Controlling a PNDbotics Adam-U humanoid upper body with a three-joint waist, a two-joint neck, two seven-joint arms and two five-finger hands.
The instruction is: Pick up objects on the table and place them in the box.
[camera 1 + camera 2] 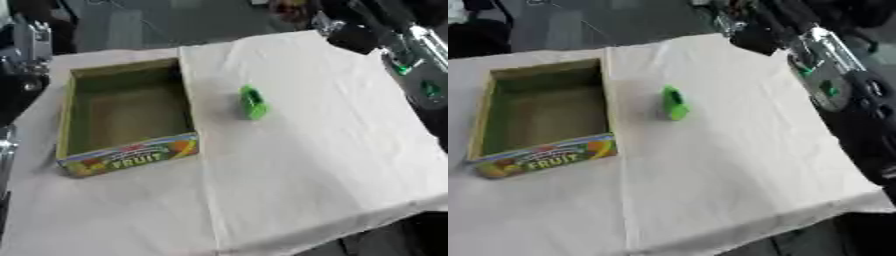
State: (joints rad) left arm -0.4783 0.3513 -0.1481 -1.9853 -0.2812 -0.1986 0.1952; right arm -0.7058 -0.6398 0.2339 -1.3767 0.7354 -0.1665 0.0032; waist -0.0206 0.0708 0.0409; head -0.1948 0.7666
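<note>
A small green object [253, 102] lies on the white cloth near the middle of the table, just right of the box. The open cardboard box [66, 120], with FRUIT printed on its near wall, stands at the left and holds nothing that I can see. My right hand [352, 36] is a dark shape over the cloth's far right corner, well away from the green object, with the silver forearm [404, 56] behind it. My left arm [26, 47] shows at the left edge, beside the box's far corner, its hand a dark blur.
The white cloth [324, 165] covers the table, with a crease running down the middle. The table's near edge runs along the bottom right. Dark floor and equipment lie beyond the far edge.
</note>
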